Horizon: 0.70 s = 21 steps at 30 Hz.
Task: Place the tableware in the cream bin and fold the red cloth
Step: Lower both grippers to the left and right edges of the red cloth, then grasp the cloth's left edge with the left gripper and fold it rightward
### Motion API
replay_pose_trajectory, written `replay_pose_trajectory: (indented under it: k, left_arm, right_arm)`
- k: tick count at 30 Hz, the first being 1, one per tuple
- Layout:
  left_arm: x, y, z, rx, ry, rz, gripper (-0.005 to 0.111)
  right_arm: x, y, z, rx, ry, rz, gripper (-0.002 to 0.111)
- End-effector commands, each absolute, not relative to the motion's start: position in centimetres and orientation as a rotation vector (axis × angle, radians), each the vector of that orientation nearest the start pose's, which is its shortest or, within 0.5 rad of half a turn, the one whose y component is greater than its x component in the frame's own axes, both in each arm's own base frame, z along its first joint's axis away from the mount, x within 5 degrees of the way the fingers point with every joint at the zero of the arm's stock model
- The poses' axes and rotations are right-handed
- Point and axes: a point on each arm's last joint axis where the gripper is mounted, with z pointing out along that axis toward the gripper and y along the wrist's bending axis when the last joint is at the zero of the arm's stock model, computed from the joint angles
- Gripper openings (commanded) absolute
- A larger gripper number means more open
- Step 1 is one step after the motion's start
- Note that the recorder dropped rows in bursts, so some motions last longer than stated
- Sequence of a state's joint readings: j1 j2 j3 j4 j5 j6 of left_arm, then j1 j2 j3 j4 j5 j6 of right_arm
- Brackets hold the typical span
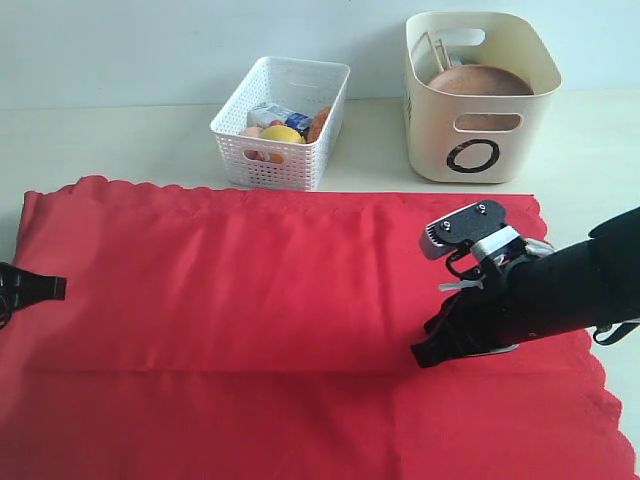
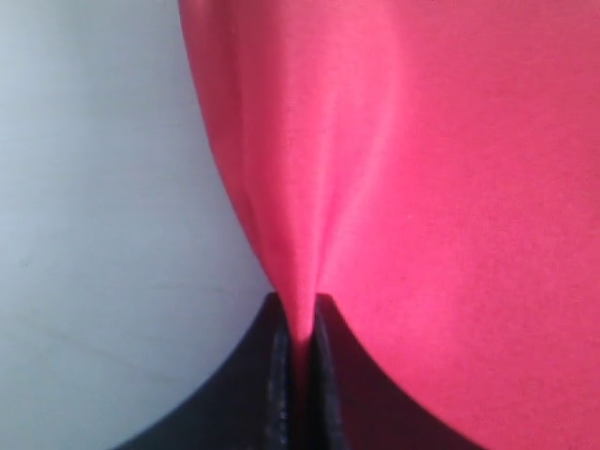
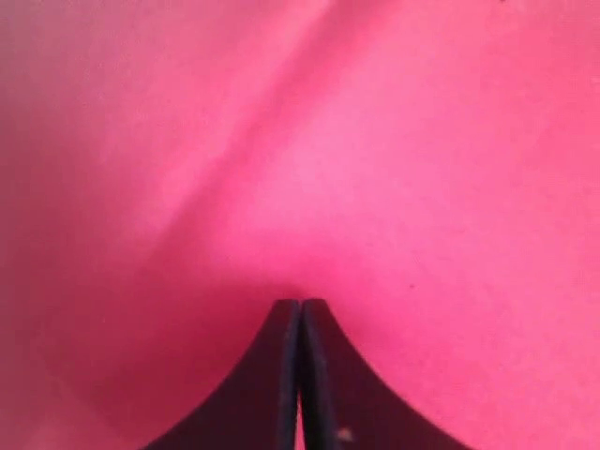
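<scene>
The red cloth (image 1: 250,270) lies spread over the table, with a long crease running across its near part. At its left edge my left gripper (image 1: 55,288) is shut on it. The left wrist view shows a ridge of the cloth (image 2: 422,141) pinched between the jaws of the left gripper (image 2: 300,300). My right gripper (image 1: 425,352) rests on the cloth at the crease's right end. Up close the right gripper (image 3: 301,303) is shut, with nothing between the jaws. The cream bin (image 1: 440,120) stands at the back right and holds the brown wooden plate (image 1: 480,80). Wooden utensils also show in it.
A white perforated basket (image 1: 285,160) with food items stands behind the cloth, left of the bin. Bare pale table (image 1: 100,140) shows behind the cloth and beside its left edge (image 2: 94,187). The right arm's black forearm (image 1: 560,290) lies over the cloth's right side.
</scene>
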<state>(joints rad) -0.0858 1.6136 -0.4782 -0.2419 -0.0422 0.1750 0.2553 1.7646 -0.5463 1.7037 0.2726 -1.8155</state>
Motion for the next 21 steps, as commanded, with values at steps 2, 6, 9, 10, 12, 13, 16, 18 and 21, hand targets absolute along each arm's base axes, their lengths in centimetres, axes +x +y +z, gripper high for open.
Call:
replay_pose_trajectory:
  k: [2, 6, 9, 10, 12, 13, 16, 18, 21]
  left_arm:
    - [24.0, -3.6, 13.3, 0.098, 2.545, -0.082, 0.000]
    - [23.4, -6.1, 15.2, 0.232, 2.489, -0.140, 0.000]
    - [22.9, -8.1, 17.2, 0.334, 2.451, -0.200, 0.000]
    - [22.7, -8.6, 17.8, 0.362, 2.444, -0.219, 0.000]
    - [22.2, -10.1, 19.3, 0.434, 2.414, -0.265, 0.000]
    - [21.9, -10.7, 19.8, 0.457, 2.402, -0.289, 0.000]
    - [20.9, -13.3, 21.4, 0.555, 2.359, -0.375, 0.000]
    - [20.0, -15.4, 22.1, 0.645, 2.313, -0.428, 0.000]
    - [18.6, -18.4, 22.9, 0.769, 2.248, -0.504, 0.000]
  right_arm:
    - [24.4, 8.9, 9.2, -0.568, 2.622, 0.390, 0.000]
    - [24.4, 8.9, 9.2, -0.569, 2.621, 0.393, 0.000]
    - [24.4, 9.0, 9.2, -0.570, 2.620, 0.399, 0.000]
    - [24.4, 9.0, 9.2, -0.570, 2.620, 0.399, 0.000]
    - [24.4, 9.0, 9.2, -0.570, 2.620, 0.399, 0.000]
    - [24.4, 9.0, 9.2, -0.570, 2.620, 0.399, 0.000]
    - [24.4, 9.0, 9.2, -0.567, 2.620, 0.399, 0.000]
    - [24.4, 9.0, 9.2, -0.566, 2.621, 0.400, 0.000]
    - [24.4, 9.0, 9.2, -0.568, 2.620, 0.403, 0.000]
